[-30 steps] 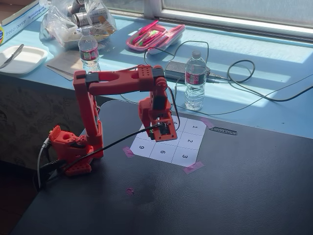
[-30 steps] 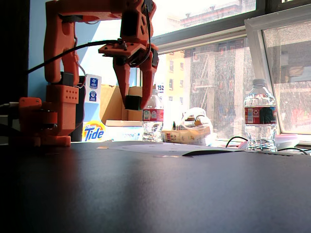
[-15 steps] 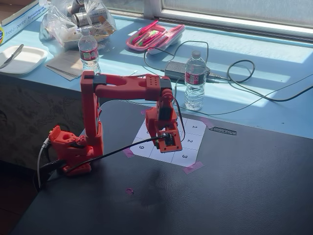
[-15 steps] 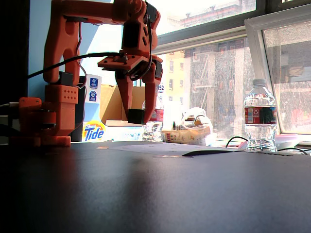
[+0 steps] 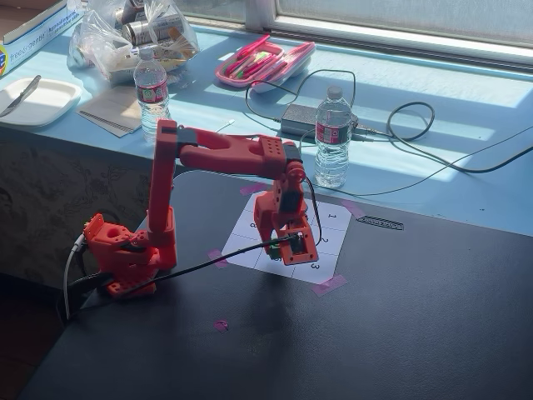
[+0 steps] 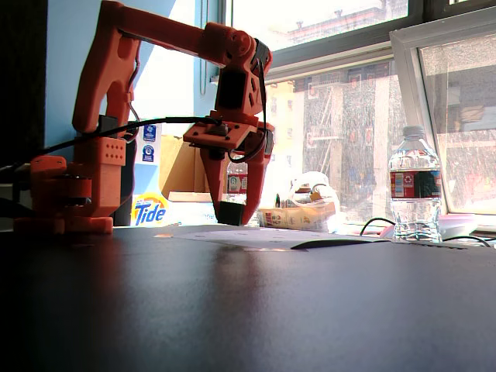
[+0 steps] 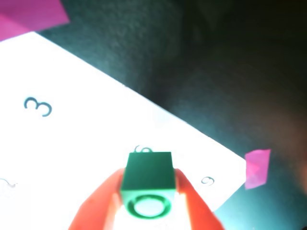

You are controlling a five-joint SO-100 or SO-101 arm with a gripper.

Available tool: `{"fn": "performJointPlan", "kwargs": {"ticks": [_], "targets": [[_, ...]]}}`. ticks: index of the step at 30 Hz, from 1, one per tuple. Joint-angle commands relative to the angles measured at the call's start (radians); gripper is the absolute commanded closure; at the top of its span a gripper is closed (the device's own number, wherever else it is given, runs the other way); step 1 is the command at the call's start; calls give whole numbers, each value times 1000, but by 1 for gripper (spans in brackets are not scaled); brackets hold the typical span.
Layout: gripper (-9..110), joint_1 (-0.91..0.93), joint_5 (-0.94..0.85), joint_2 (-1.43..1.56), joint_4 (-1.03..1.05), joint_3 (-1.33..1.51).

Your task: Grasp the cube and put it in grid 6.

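Observation:
A green cube (image 7: 146,177) with a round recess on its near face sits between the two red fingers (image 7: 98,206) of my gripper (image 7: 147,178), which is shut on it. The cube hangs just over the white numbered grid sheet (image 7: 86,143), covering most of the digit 6 (image 7: 142,149); digit 3 (image 7: 38,106) is to the left and 9 (image 7: 207,180) to the right. In a fixed view the gripper (image 6: 232,217) holds the dark-looking cube (image 6: 230,212) close above the sheet (image 6: 256,238). In the other fixed view the gripper (image 5: 287,247) points down over the sheet (image 5: 333,229).
Pink tape tabs (image 5: 329,285) hold the sheet's corners on the black table. Behind it, on the blue ledge, stand two water bottles (image 5: 332,137) (image 5: 152,92), a power brick with cables (image 5: 301,121), a pink case (image 5: 265,62) and a plastic bag (image 5: 125,37).

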Motion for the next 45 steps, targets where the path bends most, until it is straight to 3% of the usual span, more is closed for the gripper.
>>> {"fn": "performJointPlan", "kwargs": {"ticks": [1,4,13,23,29,37,45], "targets": [[102,-21,6,5,-6,-61],[101,-28,-8,5,-2,-61],[83,-21,-49,12,61,-61],[72,-15,-72,20,71,-63],[72,11,-80,135,141,-104],[101,156,-126,411,219,-150],[101,376,-264,595,198,-110]]}}
